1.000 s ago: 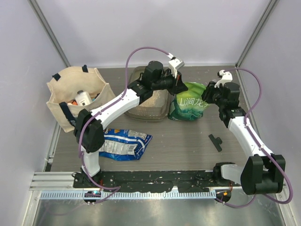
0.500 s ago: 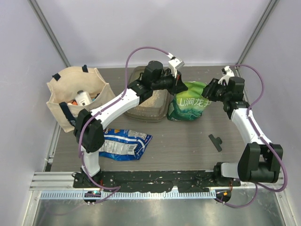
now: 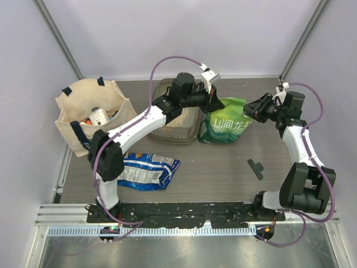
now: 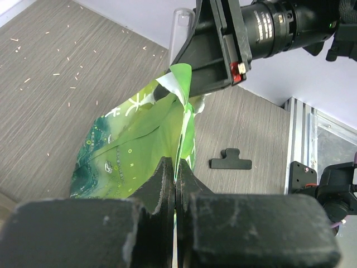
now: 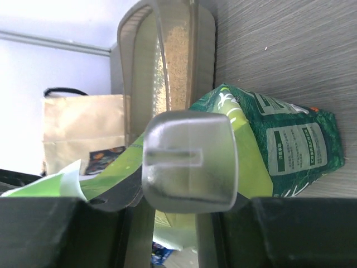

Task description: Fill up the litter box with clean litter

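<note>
top view: left arm (image 3: 139,120) covers most of the box (image 3: 178,133). on the left wrist cam my own fingers (image 4: 159,190) hide the bottom of the bag (image 4: 128,145). can't make out what's in the tote (image 3: 70,109).

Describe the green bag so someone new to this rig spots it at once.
On the table, find the smoky grey-brown litter box at the back centre. The green bag stands just right of it. It is the only green-and-white printed pouch, pinched at its top by the left hand, unlike the flat blue packet and the beige tote.
</note>
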### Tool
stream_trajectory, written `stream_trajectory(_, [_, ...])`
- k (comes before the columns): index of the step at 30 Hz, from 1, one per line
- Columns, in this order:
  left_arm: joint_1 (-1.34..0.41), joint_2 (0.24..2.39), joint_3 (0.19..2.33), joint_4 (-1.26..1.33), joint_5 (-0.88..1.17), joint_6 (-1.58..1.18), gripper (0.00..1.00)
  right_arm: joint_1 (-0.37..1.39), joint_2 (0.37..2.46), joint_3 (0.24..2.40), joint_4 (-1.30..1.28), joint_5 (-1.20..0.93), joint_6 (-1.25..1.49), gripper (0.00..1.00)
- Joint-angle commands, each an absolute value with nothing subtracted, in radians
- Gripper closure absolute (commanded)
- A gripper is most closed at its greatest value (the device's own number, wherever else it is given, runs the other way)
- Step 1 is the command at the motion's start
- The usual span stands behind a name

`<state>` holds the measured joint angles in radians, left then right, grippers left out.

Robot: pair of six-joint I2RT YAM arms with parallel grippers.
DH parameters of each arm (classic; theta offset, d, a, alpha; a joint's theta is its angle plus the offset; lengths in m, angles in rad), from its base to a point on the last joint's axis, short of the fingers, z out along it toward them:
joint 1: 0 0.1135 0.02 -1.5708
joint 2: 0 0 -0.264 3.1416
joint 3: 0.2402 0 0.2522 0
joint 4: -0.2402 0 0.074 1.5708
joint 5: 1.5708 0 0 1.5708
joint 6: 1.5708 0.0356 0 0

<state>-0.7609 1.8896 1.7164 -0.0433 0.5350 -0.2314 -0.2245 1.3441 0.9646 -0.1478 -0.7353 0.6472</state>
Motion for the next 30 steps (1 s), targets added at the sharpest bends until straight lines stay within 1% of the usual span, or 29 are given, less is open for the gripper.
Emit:
stream_trajectory(1, [-0.776, 1.836, 1.787, 0.077, 0.566, -0.242, 1.00, -0.287, 1.353, 1.041, -0.150, -0.827, 0.810, 0.99])
stream_trajectory(5, [-0.776, 1.841, 1.805, 0.074, 0.565, -0.242, 1.00, -0.366, 1.364, 1.080, -0.112, -0.838, 0.857, 0.99])
stream_trajectory(9, [-0.782, 1.853, 1.853, 0.069, 0.563, -0.239, 1.00, -0.409, 1.370, 1.059, -0.045, -0.857, 0.919, 0.99])
stream_trajectory(13, [-0.787, 1.867, 1.901, 0.066, 0.566, -0.239, 1.00, -0.429, 1.362, 0.976, 0.144, -0.890, 1.028, 0.99])
stream_trajectory(17, [-0.787, 1.868, 1.928, 0.016, 0.565, -0.197, 1.00, -0.463, 1.371, 0.893, 0.251, -0.920, 1.127, 0.99])
stream_trajectory(23, [-0.787, 1.862, 1.896, -0.078, 0.558, -0.089, 1.00, -0.517, 1.437, 0.827, 0.471, -1.020, 1.230, 0.99])
stream_trajectory(28, [-0.787, 1.862, 1.899, -0.133, 0.552, -0.045, 1.00, -0.549, 1.489, 0.792, 0.674, -1.049, 1.379, 0.99])
stream_trajectory(30, [-0.787, 1.862, 1.907, -0.152, 0.545, -0.016, 1.00, -0.557, 1.506, 0.792, 0.713, -1.058, 1.402, 0.99])
